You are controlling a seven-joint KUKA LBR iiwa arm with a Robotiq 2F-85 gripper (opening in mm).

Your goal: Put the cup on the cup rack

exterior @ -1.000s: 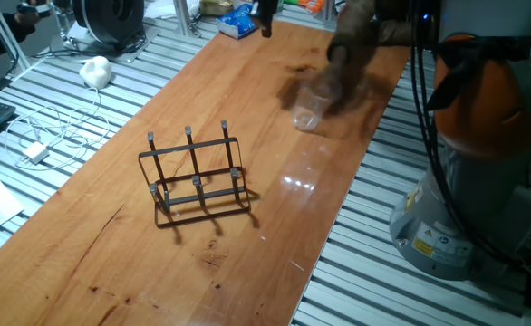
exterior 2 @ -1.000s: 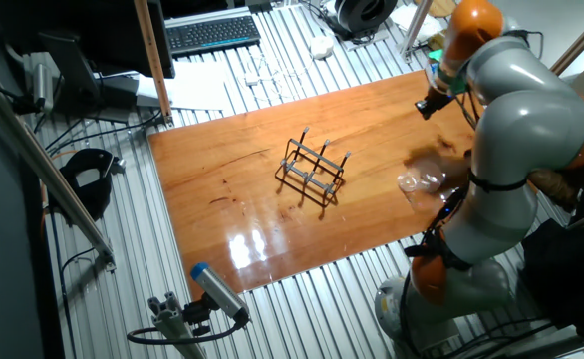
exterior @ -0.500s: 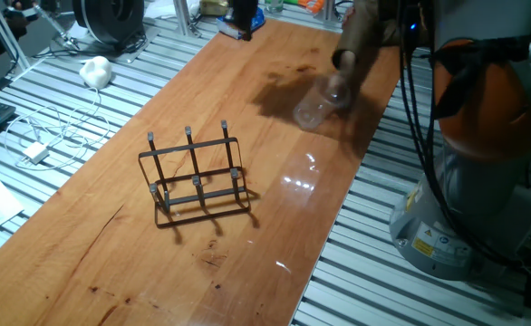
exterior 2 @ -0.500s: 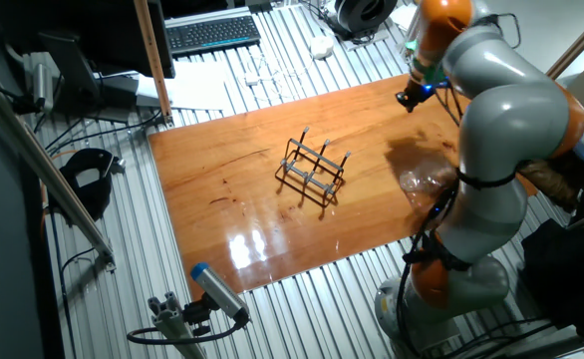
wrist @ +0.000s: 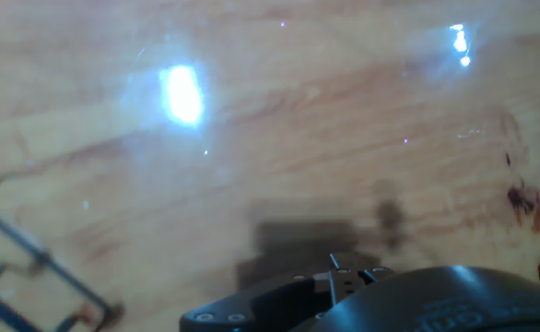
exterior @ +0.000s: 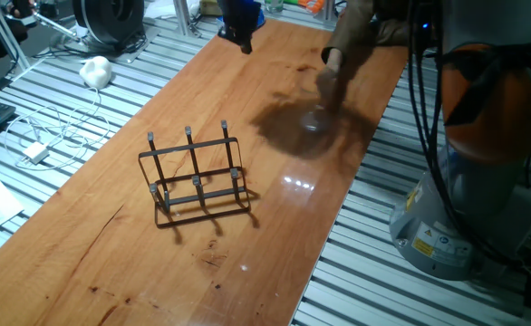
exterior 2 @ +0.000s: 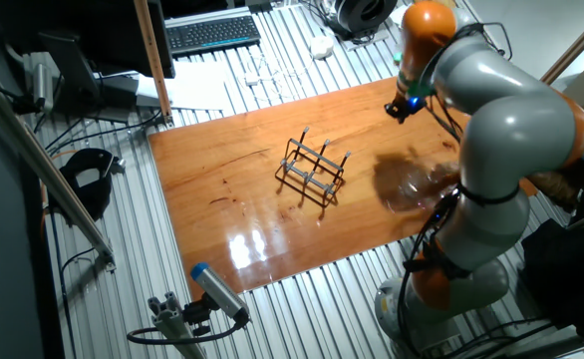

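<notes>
The cup rack (exterior: 194, 177), dark wire with upright pegs, stands on the wooden table left of the middle and also shows as the cup rack (exterior 2: 315, 170). The clear cup (exterior: 313, 120) is a faint blur near the table's right edge, lying in a dark shadow, and appears as the cup (exterior 2: 415, 184) too. A blurred human hand (exterior: 340, 54) is holding it. My gripper (exterior: 239, 25) hangs over the far end of the table, well away from the cup and holding nothing visible. Its fingers are too dark and small to read. The hand view shows bare wood and a rack corner (wrist: 17, 269).
The robot's grey and orange base (exterior: 474, 172) stands off the table's right side. A white object (exterior: 95, 70) and cables (exterior: 39, 136) lie on the slatted bench to the left. A keyboard (exterior 2: 212, 32) sits beyond the table.
My gripper has swung leftward along the far end of the table. The human hand has shifted with the cup, and the arm's shadow now covers the cup. The rack has not moved.
</notes>
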